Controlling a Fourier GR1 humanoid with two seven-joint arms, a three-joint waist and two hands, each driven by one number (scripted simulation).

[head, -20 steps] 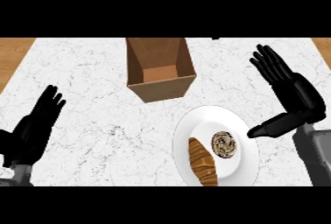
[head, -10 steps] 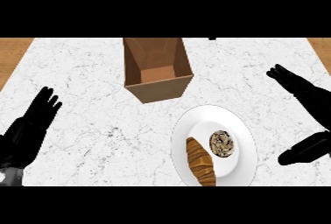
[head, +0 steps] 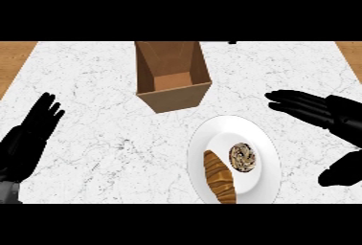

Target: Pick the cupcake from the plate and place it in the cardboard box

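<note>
Item: cupcake (head: 244,156). Location: on the white plate (head: 262,143), right of centre, just beside a croissant (head: 220,176) that takes the plate's left and near portion. Seen from straight above, so the swirled top faces up and the cake stands upright; its outline is roughly round, with no long axis to speak of (the croissant, by contrast, runs lengthwise from far to near). Nothing touches the cupcake.

Item: cardboard box (head: 172,76). Location: on the marble counter (head: 92,86), beyond the plate and a little to its left, near but apart from it. Open top faces up, brown floor visible inside, which suits a drop from above.

Item: right hand (head: 314,111). Location: to the right of the plate, beside and somewhat beyond the cupcake, clear of both. Fingers straight and extended toward the left, thumb (head: 344,171) spread well apart nearer the viewer; it holds nothing. The wide spread reads as preparation to close round the cupcake from its right side, where the croissant is not in the way.

Item: left hand (head: 28,136). Location: near the left edge, fingers up and relaxed, resting, holding nothing.

Status: pick not yet made.
</note>
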